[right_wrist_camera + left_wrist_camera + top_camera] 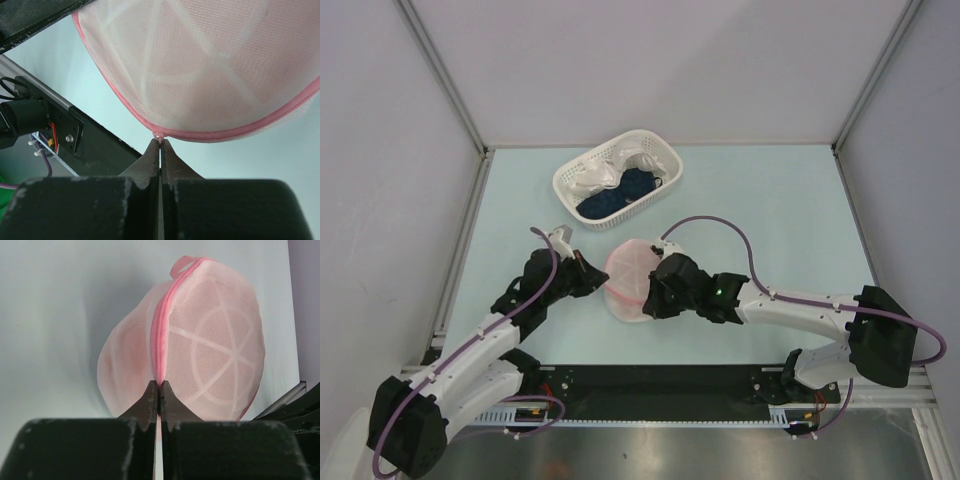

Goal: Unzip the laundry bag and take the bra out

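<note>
Laundry bag (628, 272), pinched by left pincer (158, 388), right pincer (160, 145)

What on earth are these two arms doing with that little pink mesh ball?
Two robot arms are working on a small mesh laundry bag on the table between them. The left pincer is shut on its pink zip seam, and the right pincer is shut on a small pink tab at the edging on the other side. The zip looks closed where it shows, so nothing has come out yet. A white basket sits behind them.
</note>
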You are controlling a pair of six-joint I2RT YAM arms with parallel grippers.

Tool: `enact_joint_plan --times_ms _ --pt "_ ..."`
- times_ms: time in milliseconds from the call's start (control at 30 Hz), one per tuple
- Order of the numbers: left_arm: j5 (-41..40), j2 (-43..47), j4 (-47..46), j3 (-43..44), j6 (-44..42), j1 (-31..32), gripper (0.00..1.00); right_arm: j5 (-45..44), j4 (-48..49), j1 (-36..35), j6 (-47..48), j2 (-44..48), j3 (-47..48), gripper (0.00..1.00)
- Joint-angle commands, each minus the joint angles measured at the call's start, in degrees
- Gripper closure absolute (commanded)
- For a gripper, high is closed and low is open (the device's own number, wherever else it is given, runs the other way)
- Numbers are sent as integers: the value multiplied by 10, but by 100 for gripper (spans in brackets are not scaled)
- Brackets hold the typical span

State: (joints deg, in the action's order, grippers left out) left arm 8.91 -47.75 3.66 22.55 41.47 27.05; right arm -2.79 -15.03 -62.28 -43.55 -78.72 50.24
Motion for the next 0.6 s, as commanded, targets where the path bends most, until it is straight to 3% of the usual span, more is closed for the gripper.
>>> enact_joint_plan --times_ms 0,33,133,167,267,367,567 --pt "-22 -16 -15 40 -29 -1 100 -4 10 -3 -3 0 11 100" --pt "-21 -19 -16 44 -32 -1 100 0 13 -4 -2 -5 14 100" --pt "-13 -33 -11 62 -42 -1 76 13 28 -13 -3 -23 28 100" --pt "-12 -35 -10 69 -45 -2 56 18 36 -19 -2 -28 34 100" --pt "-13 -30 -1 72 -47 -1 31 22 49 -28 2 -57 56 100" --pt "-21 -10 13 66 -46 -1 26 23 56 -30 9 -84 85 100" --pt "-35 37 41 39 -38 -2 26 57 80 -32 29 -131 141 100"
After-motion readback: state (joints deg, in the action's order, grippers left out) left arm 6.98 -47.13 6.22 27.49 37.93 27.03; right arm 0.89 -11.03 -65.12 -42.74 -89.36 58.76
